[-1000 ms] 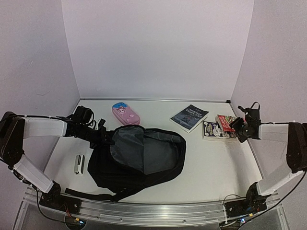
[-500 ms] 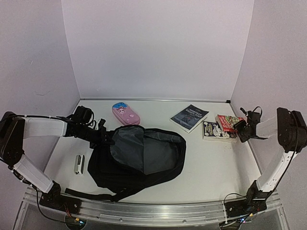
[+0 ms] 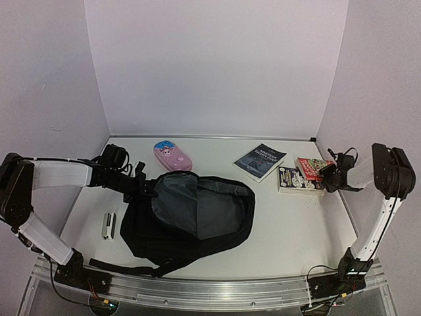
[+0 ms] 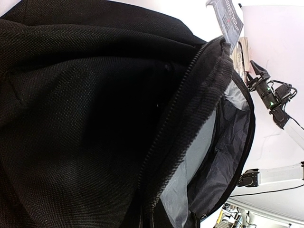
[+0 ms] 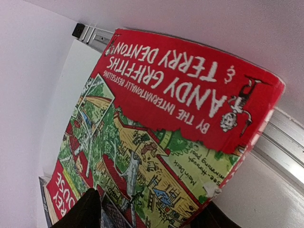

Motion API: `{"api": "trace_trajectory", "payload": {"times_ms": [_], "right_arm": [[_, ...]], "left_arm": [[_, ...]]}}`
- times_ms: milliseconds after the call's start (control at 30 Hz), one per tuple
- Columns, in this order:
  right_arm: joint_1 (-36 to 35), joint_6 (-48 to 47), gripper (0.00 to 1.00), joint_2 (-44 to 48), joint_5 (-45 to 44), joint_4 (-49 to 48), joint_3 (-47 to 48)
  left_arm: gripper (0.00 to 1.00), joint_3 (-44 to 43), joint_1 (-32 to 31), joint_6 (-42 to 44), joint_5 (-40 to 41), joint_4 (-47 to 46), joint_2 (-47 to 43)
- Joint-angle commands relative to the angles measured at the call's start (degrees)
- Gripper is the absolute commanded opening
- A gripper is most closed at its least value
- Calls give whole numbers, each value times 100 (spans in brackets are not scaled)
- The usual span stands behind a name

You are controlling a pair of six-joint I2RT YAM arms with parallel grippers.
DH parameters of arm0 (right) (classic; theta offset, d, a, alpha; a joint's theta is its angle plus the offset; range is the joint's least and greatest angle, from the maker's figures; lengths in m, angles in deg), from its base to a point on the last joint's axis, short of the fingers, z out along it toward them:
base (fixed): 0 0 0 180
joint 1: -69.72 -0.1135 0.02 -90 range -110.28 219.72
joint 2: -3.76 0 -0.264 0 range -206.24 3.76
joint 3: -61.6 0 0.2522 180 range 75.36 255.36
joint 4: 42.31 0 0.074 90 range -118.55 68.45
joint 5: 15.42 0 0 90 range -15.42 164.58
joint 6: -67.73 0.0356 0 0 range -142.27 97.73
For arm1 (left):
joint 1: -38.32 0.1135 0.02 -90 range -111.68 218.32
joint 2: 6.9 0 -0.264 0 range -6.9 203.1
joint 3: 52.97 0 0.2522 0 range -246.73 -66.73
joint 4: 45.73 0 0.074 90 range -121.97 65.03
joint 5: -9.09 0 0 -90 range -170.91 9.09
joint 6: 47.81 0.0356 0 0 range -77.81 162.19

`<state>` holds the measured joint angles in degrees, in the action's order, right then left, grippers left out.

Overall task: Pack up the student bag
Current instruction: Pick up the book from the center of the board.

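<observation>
the student bag (image 3: 191,214) lies on the left-centre of the white table (image 3: 296,224), its mouth open and grey lining showing. the left gripper (image 3: 140,187) is pinched tight on the bag's left rim beside the zip, and black fabric fills its wrist view. at the far right, the right gripper (image 3: 327,176) is spread partway, with dark fingers (image 5: 88,209) either side of the red book (image 3: 309,167), which rests on another book (image 3: 293,179); whether they touch it isn't clear.
</observation>
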<state>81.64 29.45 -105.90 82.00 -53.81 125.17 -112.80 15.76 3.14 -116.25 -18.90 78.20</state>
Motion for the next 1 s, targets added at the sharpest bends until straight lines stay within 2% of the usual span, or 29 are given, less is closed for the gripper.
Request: {"api": "trace_trajectory", "payload": {"times_ms": [0,167,333,533,567,633,800,900,967], "right_arm": [[37,255,57,-305,32,-311,241],[38,407,45,-394,14,-689,236],[38,560,24,-353,77,-1250,207],[36,219,9,400,-57,-1444,131],[34,94,5,607,-40,-1430,126],[29,-140,0,929,66,-1257,175],[21,-893,0,1617,644,-75,605],[-14,-1404,0,2028,1433,697,828],[-106,-1717,0,2280,2014,1229,983]], "left_arm": [[0,-263,-4,56,65,-57,36],[0,-249,-4,75,189,59,-52],[0,-179,-1,40,261,100,-96],[2,-121,-3,-8,311,174,-182],[5,-128,-3,13,334,221,-208],[18,-155,-4,47,456,373,-247],[60,-342,-3,262,691,814,-359],[77,-630,-3,566,864,1274,-515],[84,-799,-3,831,1022,1512,-676]]}}
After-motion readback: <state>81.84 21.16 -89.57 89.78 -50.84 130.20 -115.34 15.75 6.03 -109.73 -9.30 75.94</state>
